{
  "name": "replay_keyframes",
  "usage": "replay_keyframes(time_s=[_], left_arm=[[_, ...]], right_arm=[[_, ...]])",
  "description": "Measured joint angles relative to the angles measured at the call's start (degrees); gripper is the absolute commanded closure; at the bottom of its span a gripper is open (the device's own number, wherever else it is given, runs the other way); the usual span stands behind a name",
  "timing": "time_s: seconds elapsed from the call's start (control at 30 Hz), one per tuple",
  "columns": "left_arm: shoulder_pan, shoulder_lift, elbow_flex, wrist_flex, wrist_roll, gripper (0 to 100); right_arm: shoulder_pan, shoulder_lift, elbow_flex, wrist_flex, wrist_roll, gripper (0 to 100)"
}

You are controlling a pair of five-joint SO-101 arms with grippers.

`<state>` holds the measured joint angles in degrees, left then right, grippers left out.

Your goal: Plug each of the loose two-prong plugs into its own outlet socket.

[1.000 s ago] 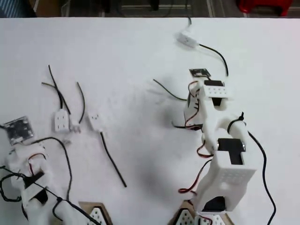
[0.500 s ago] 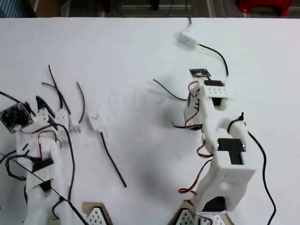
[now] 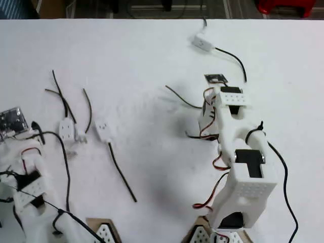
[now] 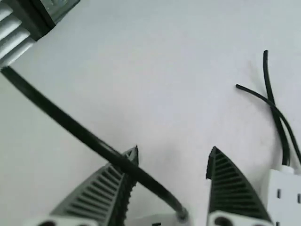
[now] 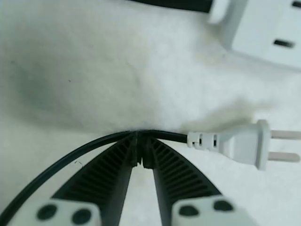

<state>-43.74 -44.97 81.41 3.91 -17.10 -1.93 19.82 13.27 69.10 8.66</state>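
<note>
Pinching the black cord (image 5: 70,160) just behind a white two-prong plug (image 5: 240,143), the right gripper (image 5: 141,148) is clamped shut, the plug lying near a white outlet socket (image 5: 263,28). Over by the table's (image 3: 152,61) left edge, the left gripper (image 4: 175,157) hangs with fingers spread, gripping nothing, close to a second socket (image 4: 284,195).

A white table (image 3: 152,55) takes up nearly the whole scene, its top faintly scuffed around the middle. Beyond its far edge there's a dark strip of floor, with a red thing (image 3: 286,6) at the right and something blue (image 3: 15,7) at the left corner.
</note>
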Motion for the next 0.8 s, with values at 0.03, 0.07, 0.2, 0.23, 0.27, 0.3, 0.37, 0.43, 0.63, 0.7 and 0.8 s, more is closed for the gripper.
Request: replay_keyframes(time_s=[0.03,0.07,0.2,0.23,0.27,0.3,0.37,0.43,0.63,0.7,0.8], left_arm=[[0.0,0.0,-1.85,3.08,-1.93,76],[-0.09,0.0,-4.13,6.59,-3.69,76],[0.26,0.0,-15.74,25.32,-10.2,76],[0.7,0.0,-18.81,30.51,-12.31,76],[1.23,0.0,-21.89,35.69,-14.42,76],[1.67,0.0,-24.62,40.79,-16.44,76],[2.29,0.0,-28.84,49.58,-20.4,75],[2.46,0.0,-31.12,55.74,-24.7,73],[2.2,0.0,-32.18,64.53,-39.82,73],[1.32,0.0,-32.18,64.62,-44.22,73],[-0.35,-0.09,-31.74,60.4,-49.67,73]], right_arm=[[0.0,0.0,0.0,0.0,0.0,97.8],[0.0,0.0,0.0,0.0,0.35,97.8],[-0.09,0.0,0.0,0.0,2.99,97.8],[-0.18,0.0,0.0,0.0,3.25,97.8],[-0.35,0.0,0.0,0.0,3.52,97.8],[-0.35,0.0,0.0,0.0,3.6,97.8],[-0.35,0.0,0.0,0.0,3.69,97.8],[-0.35,0.0,0.0,0.0,3.69,97.8],[-0.44,0.0,0.0,0.0,3.87,97.8],[-0.44,0.0,0.0,0.0,3.87,97.8],[-0.44,0.0,0.0,0.0,3.87,97.8]])
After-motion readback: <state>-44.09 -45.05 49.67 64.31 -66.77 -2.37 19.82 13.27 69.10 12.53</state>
